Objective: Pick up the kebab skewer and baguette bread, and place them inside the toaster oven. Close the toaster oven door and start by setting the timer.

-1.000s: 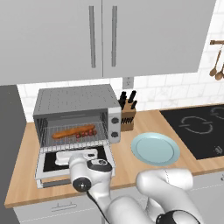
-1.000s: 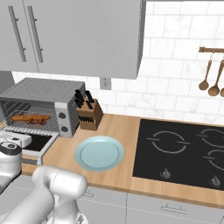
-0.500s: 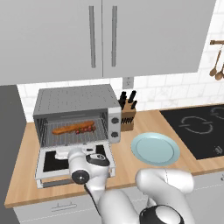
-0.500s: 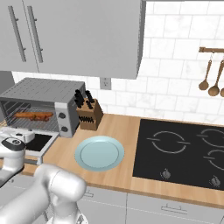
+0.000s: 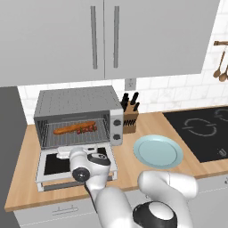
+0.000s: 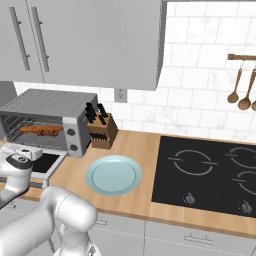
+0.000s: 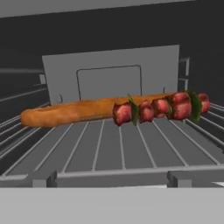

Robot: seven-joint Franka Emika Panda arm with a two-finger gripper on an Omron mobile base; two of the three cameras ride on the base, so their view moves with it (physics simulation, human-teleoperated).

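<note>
The toaster oven (image 5: 75, 100) stands on the counter's left with its door (image 5: 51, 165) dropped flat. On its wire rack (image 7: 109, 148) lies the orange-brown baguette bread (image 7: 70, 111), lengthwise. The kebab skewer (image 7: 159, 107), red meat chunks with green bits, rests against the loaf's right end. Both show from the base too: baguette (image 5: 69, 129), skewer (image 5: 88, 128). My gripper (image 5: 71, 152) hovers just above the lowered door, facing the oven mouth, open and holding nothing. The two knobs (image 5: 116, 130) sit on the right panel.
A brown knife block (image 5: 129, 118) stands right of the oven. A pale blue plate (image 5: 158, 151) lies bare on the wooden counter, with the black cooktop (image 5: 200, 129) beyond it. Wooden utensils (image 6: 240, 90) hang on the right wall. Cabinets overhang the oven.
My hand has shifted slightly up over the lowered door, closer to the oven mouth. The baguette and the skewer have moved deeper into the oven with the rack.
</note>
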